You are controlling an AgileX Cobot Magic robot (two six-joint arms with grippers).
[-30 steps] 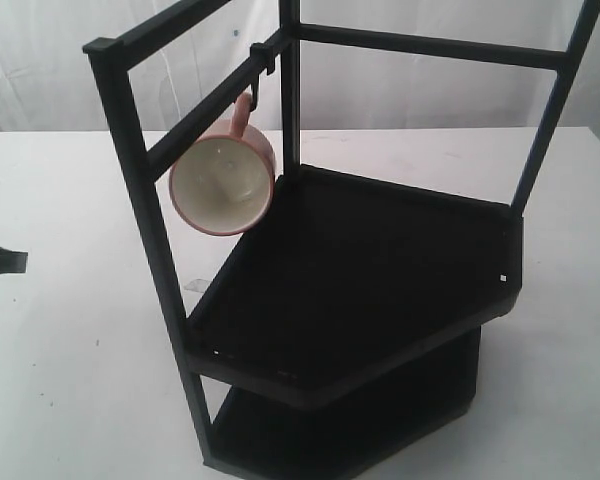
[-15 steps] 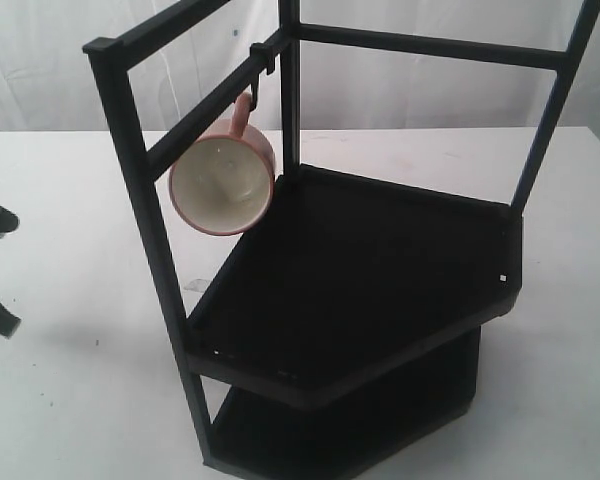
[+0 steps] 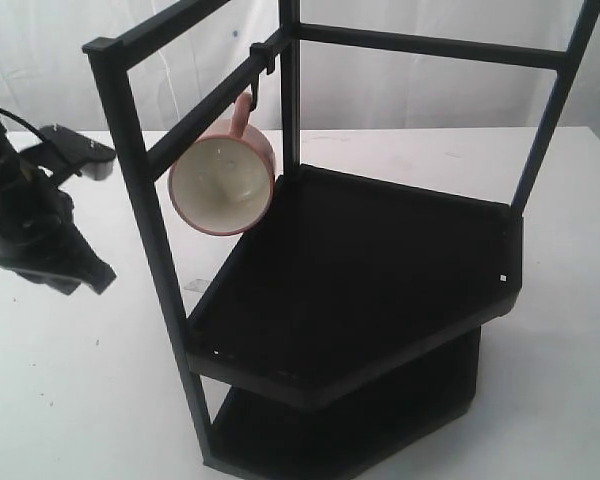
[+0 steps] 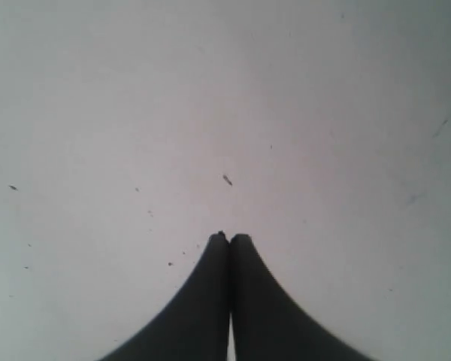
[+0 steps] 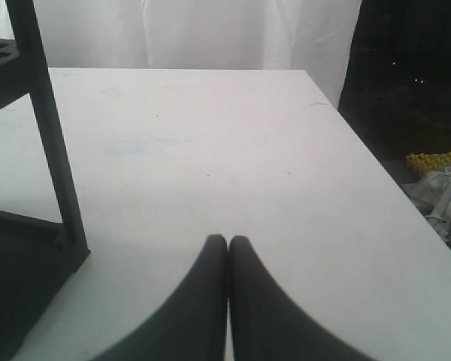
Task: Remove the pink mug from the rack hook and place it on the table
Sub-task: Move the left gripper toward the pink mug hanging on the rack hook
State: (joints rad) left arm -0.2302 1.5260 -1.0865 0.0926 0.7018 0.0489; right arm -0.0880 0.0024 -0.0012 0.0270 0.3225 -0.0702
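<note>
White tabletop [image 3: 70, 400] and pale curtain [image 3: 410, 95] frame the black rack [image 3: 140, 210], where the pink mug [image 3: 222, 185] hangs by its handle from the rack hook [image 3: 253, 98] on the sloping rail. The mug lies on its side in the air: handle uppermost, cream mouth turned out toward the exterior camera and slightly down to the left, its base facing back into the rack. Its long axis runs roughly level, from the rack's inside out toward the viewer. It hangs just above the left edge of the upper shelf [image 3: 380, 270], clear of the table.

The left arm [image 3: 30, 210], only a sliver at the frame's left edge half a second ago, now stands well into the exterior view, left of the rack's front post and apart from the mug. The mug, hook and rack have not moved.

The left gripper [image 4: 228, 238] is clenched, its two dark fingers pressed together over bare, speckled table and holding nothing. The right gripper [image 5: 227, 239] is likewise clenched and empty above the table, beside a rack post.
</note>
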